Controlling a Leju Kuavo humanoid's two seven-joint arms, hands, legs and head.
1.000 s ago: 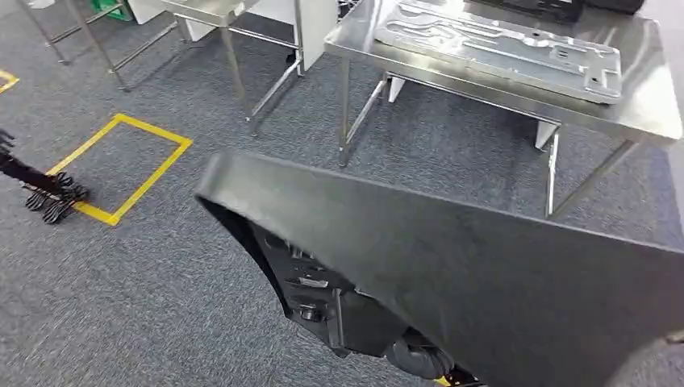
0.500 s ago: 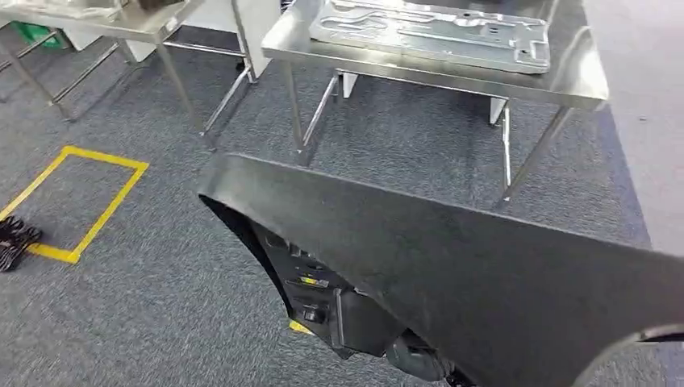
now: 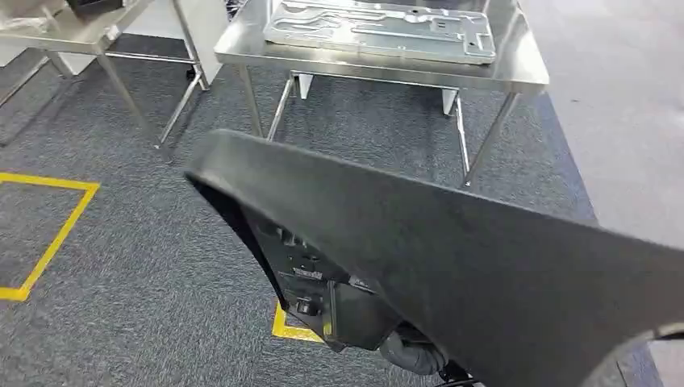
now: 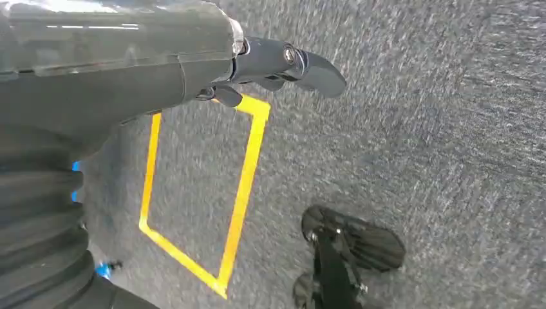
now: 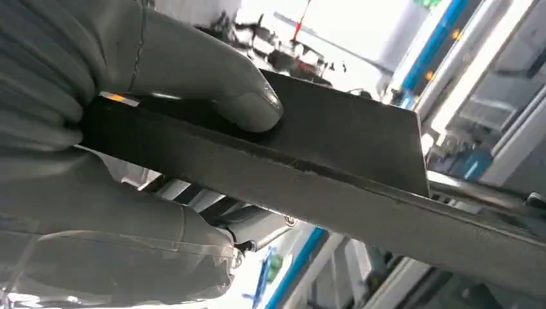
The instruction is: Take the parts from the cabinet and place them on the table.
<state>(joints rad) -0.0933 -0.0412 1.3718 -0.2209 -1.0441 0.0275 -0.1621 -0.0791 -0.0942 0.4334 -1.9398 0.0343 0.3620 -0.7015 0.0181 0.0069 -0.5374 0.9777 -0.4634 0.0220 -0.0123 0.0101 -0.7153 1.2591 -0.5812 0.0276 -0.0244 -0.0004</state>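
Note:
A large flat black panel (image 3: 484, 274) fills the lower right of the head view, tilted, with one corner pointing to the left. My right hand (image 5: 129, 129) grips its edge in the right wrist view, the thumb pressed on the black panel (image 5: 335, 148) and the fingers underneath. My left hand (image 4: 257, 64) hangs over the grey carpet and holds nothing. Ahead stands a steel table (image 3: 516, 76) with a silver stamped metal plate (image 3: 379, 28) lying on it.
A second steel table (image 3: 81, 32) stands at the far left. Yellow tape squares (image 3: 48, 234) mark the carpet. The black foot of a stand (image 4: 341, 251) rests on the floor beside the yellow square (image 4: 244, 187), near my left hand.
The whole view has swung: the steel table with the silver plate now sits further left and more centred. The black panel stays held in the same place in the picture.

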